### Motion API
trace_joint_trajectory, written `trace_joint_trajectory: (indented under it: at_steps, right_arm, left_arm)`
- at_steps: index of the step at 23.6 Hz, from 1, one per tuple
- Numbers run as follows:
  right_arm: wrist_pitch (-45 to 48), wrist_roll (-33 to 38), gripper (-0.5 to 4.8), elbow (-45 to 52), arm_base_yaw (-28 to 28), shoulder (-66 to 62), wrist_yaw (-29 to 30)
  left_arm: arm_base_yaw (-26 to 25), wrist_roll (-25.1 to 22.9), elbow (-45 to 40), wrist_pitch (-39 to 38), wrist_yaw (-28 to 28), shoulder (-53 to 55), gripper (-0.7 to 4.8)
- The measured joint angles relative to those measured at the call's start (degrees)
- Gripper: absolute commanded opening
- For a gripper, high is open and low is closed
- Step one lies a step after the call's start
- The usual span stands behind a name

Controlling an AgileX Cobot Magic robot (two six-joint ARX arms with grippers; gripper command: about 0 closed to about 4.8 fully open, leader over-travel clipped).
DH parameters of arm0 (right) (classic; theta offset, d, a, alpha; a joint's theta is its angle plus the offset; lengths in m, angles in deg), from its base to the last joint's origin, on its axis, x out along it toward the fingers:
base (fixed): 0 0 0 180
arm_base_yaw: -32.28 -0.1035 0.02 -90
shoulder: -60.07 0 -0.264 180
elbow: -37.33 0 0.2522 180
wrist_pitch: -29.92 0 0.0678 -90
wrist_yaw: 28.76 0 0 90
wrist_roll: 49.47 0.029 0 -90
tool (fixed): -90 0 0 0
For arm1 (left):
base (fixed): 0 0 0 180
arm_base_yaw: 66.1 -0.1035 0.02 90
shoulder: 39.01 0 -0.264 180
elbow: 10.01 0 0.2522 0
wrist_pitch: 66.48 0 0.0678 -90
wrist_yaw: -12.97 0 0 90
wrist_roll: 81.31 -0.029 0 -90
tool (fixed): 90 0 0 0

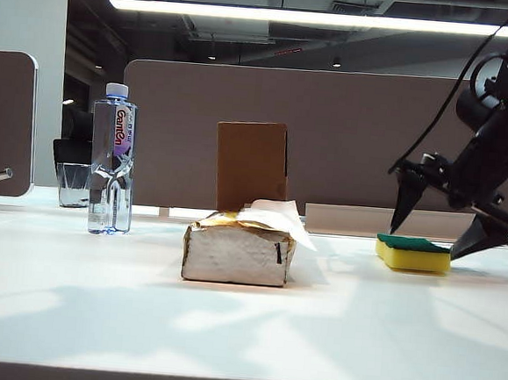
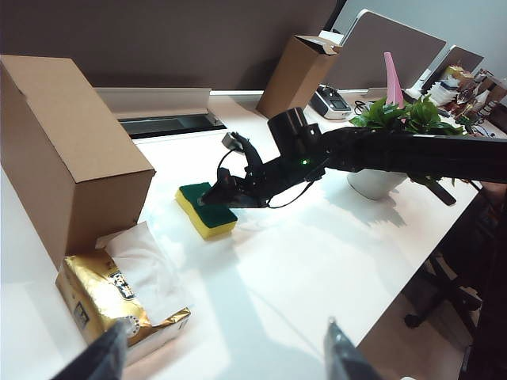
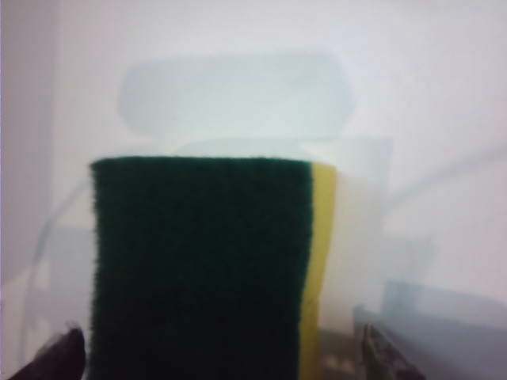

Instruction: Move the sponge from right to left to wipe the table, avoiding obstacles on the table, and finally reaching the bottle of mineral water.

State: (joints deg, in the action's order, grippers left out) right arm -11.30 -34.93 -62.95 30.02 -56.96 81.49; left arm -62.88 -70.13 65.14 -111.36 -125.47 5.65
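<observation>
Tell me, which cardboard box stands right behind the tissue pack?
The big upright brown cardboard box, touching the tissue pack; the slimmer open box stands farther off, by the partition.

Black arm (image 1: 495,147), pointed end effector (image 1: 440,229), black cable (image 1: 460,83)

Right gripper (image 1: 440,233) (jaws spread) straddling sponge (image 1: 413,254), tissue pack (image 1: 239,250) mid-table, bottle (image 1: 113,160) left

You have a glass cup (image 1: 74,185) just behind the bottle, plus a potted plant (image 2: 392,134) and a slanted carton (image 2: 297,75) well apart from it.
</observation>
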Motion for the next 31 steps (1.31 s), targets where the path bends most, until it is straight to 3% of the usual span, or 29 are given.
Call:
trace_joint_trajectory:
  at_steps: [2, 4, 11, 13, 15, 17, 31]
  right_arm:
    - [0.1, 0.1, 4.52, 0.0, 0.0, -0.5, 0.1]
    - [0.3, 0.2, 3.66, 0.0, 0.0, -0.6, 0.1]
    - [1.7, 0.4, 2.36, 0.0, 0.0, -1.4, -1.1]
    - [2.0, 0.5, 1.79, 0.0, 0.0, -1.6, -1.5]
    - [2.4, 0.5, 0.65, -0.1, 0.0, -1.9, -2.3]
    - [2.9, 0.5, -0.12, -0.2, 0.0, -2.4, -3.2]
    - [2.6, 0.4, -0.09, -0.7, -0.2, -3.4, -5.4]
  left_arm:
    - [0.0, 0.0, 0.0, 0.0, 0.0, 0.0, 3.18]
    - [0.0, 0.0, 0.0, 0.0, 0.0, 0.0, 3.18]
    - [0.0, 0.0, 0.0, 0.0, 0.0, 0.0, 3.18]
    - [0.0, 0.0, 0.0, 0.0, 0.0, 0.1, 3.18]
    - [0.0, 0.0, 0.0, 0.0, 0.0, 0.1, 3.18]
    - [0.0, 0.0, 0.0, 0.0, 0.0, 0.1, 3.18]
    - [0.0, -0.2, 0.0, 0.0, 1.2, 0.1, 3.18]
